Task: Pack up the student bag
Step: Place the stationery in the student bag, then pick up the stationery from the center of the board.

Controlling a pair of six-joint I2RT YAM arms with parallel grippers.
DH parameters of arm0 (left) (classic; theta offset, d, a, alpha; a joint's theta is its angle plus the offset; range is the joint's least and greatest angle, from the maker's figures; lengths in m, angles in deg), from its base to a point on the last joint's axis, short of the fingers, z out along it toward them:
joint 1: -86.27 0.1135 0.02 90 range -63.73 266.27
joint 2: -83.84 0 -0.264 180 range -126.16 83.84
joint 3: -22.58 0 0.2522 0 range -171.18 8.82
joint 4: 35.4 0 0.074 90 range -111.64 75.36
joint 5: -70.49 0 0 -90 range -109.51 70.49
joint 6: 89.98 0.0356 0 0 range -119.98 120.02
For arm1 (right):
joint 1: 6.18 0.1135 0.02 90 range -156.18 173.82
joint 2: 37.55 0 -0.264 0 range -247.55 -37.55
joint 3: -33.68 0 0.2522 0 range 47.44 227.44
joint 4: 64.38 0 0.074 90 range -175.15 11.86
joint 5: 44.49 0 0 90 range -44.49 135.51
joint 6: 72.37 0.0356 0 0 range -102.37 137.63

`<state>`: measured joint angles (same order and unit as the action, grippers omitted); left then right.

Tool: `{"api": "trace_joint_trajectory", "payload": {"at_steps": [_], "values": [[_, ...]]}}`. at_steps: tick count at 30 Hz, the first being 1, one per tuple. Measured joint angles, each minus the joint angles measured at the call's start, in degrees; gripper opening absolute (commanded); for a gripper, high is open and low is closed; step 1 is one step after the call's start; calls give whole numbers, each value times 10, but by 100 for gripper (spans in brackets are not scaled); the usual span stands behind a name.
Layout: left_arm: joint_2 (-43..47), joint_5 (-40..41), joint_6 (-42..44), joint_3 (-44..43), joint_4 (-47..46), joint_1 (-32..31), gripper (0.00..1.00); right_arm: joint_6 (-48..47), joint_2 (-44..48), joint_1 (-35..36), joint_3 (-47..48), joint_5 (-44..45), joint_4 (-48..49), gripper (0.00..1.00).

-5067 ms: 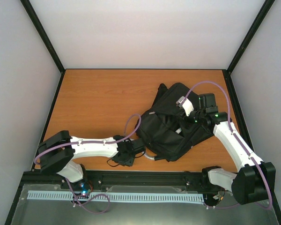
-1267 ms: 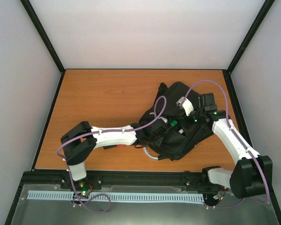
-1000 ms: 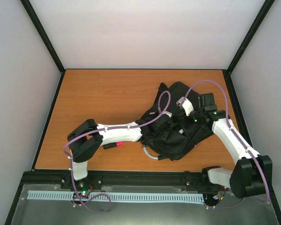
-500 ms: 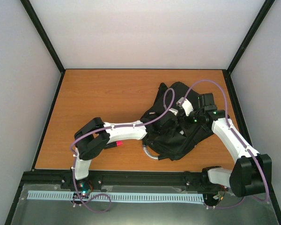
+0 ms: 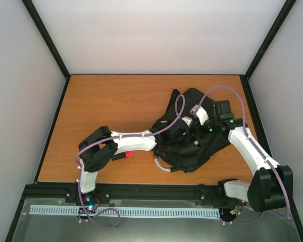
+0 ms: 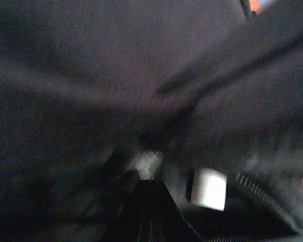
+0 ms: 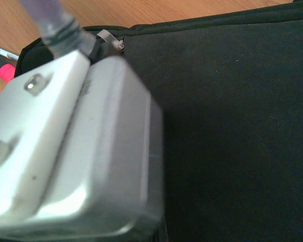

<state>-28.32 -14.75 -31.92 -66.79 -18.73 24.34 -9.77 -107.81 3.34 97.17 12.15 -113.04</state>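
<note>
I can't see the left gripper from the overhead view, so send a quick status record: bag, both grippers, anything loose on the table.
backpack: black, lying on the right half of the table, grey loop handle toward the near edge
left gripper: shut, reached inside the backpack; too dark to tell whether it holds anything
right gripper: shut, on the backpack's upper side; fingertips hidden
loose item: pink marker on the table, beneath the left arm, outside the backpack
</note>
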Motion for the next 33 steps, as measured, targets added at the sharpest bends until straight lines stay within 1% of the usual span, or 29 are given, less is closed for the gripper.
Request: {"api": "trace_joint_trajectory", "payload": {"at_steps": [3,5,10,14,15,17,18,21,22,23,28,30,33], "values": [[18,0,-1,30,-1,0,1,0,0,0,0,0,0,3],[37,3,-4,50,2,-1,3,0,0,0,0,0,0,3],[116,20,-23,113,11,-1,18,0,-1,-1,0,1,1,3],[185,49,-41,169,30,-1,26,-2,-2,-2,0,2,2,3],[202,56,-43,184,37,-1,29,-2,-2,-2,-1,2,3,3],[238,74,-49,219,56,-1,38,-2,-2,-2,-2,2,4,3],[252,81,-50,231,68,-1,41,-3,-1,-3,-3,1,5,3],[309,116,-65,273,116,-1,44,-3,3,-5,-4,-1,6,3],[329,127,-68,283,133,-1,47,-4,4,-6,-4,-1,6,3],[346,137,-71,290,148,-1,51,-5,4,-6,-4,-1,7,3],[455,186,-104,319,236,-1,80,-11,4,-6,-4,-1,6,3],[494,201,-126,328,272,1,87,-13,4,-6,-4,-1,6,3],[526,212,-160,337,325,5,93,-14,6,-7,-4,-1,6,3]]}}
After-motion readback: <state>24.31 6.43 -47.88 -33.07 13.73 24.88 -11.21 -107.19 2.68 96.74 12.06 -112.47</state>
